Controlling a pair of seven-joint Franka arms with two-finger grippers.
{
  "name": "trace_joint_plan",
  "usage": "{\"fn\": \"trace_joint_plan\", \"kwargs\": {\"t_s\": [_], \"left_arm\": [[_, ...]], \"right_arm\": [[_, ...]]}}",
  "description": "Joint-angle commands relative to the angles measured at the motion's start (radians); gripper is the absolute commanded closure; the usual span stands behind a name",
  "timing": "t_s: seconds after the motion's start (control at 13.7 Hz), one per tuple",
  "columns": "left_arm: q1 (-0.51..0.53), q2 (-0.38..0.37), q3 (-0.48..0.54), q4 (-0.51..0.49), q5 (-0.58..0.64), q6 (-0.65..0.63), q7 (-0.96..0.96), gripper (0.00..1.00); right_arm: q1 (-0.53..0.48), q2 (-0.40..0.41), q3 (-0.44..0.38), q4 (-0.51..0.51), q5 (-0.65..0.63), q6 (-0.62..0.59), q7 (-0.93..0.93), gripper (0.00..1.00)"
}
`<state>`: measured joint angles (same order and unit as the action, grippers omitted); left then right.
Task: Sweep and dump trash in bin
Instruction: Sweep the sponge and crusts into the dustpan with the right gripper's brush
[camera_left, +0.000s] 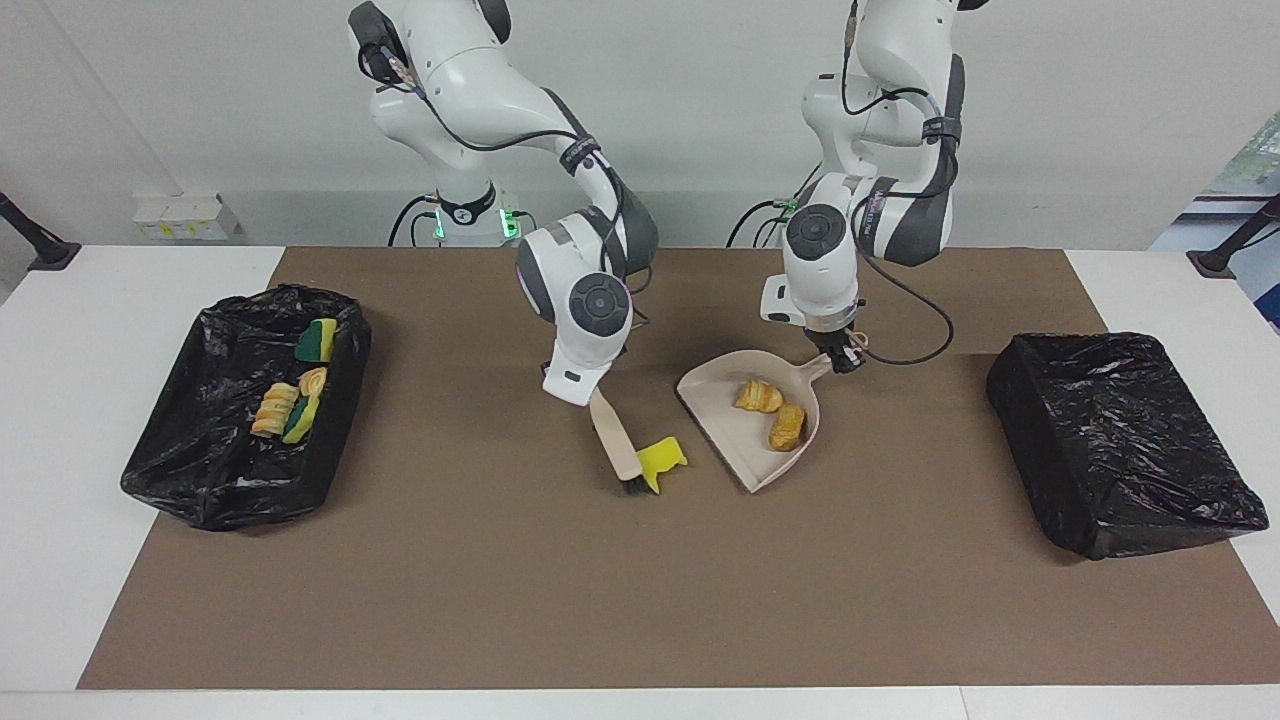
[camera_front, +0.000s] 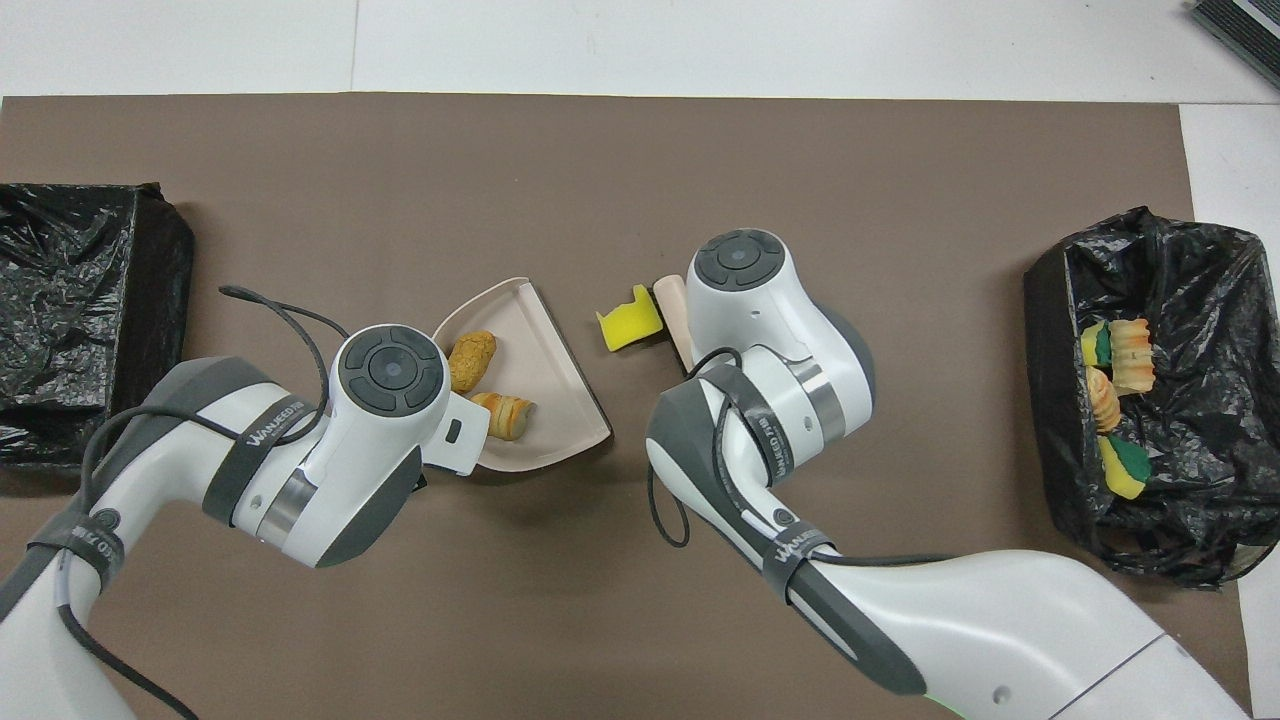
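Observation:
A yellow sponge scrap of trash (camera_left: 662, 461) (camera_front: 628, 325) lies on the brown mat between brush and dustpan. My right gripper (camera_left: 592, 392) is shut on the handle of the beige brush (camera_left: 616, 444) (camera_front: 671, 307), whose dark bristles touch the scrap. My left gripper (camera_left: 839, 354) is shut on the handle of the beige dustpan (camera_left: 733, 428) (camera_front: 548, 350), which rests on the mat a short gap from the scrap. Two golden-brown bread pieces (camera_left: 759, 397) (camera_front: 471, 360) lie in the pan. Seen from overhead, both hands hide their fingers.
An open black-lined bin (camera_left: 200, 470) (camera_front: 1190, 290) at the right arm's end of the table holds several bread and sponge scraps (camera_left: 290, 400). A second black-bagged bin (camera_left: 1120, 440) (camera_front: 70, 290) sits at the left arm's end. White table borders the mat.

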<state>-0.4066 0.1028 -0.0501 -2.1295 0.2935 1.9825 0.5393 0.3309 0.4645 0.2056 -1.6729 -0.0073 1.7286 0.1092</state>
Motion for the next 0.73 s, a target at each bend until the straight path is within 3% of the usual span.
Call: {"fn": "trace_joint_plan", "kwargs": {"t_s": [0.0, 0.37, 0.59, 0.66], "left_arm": [[-0.011, 0.005, 0.004, -0.006, 0.016, -0.027, -0.012, 1.00], [0.006, -0.011, 0.006, -0.027, 0.016, -0.063, -0.012, 1.00], [0.008, -0.015, 0.006, -0.037, 0.016, -0.065, -0.012, 1.00], [0.008, -0.015, 0.006, -0.037, 0.016, -0.065, -0.012, 1.00]], "right_arm": [[0.013, -0.021, 0.041, -0.040, 0.082, 0.031, -0.028, 1.00], [0.001, -0.056, 0.057, -0.073, 0.243, 0.022, -0.320, 1.00], [-0.045, -0.058, 0.058, -0.061, 0.315, 0.031, -0.338, 1.00], [-0.064, -0.067, 0.057, -0.061, 0.408, 0.035, -0.332, 1.00]]}}
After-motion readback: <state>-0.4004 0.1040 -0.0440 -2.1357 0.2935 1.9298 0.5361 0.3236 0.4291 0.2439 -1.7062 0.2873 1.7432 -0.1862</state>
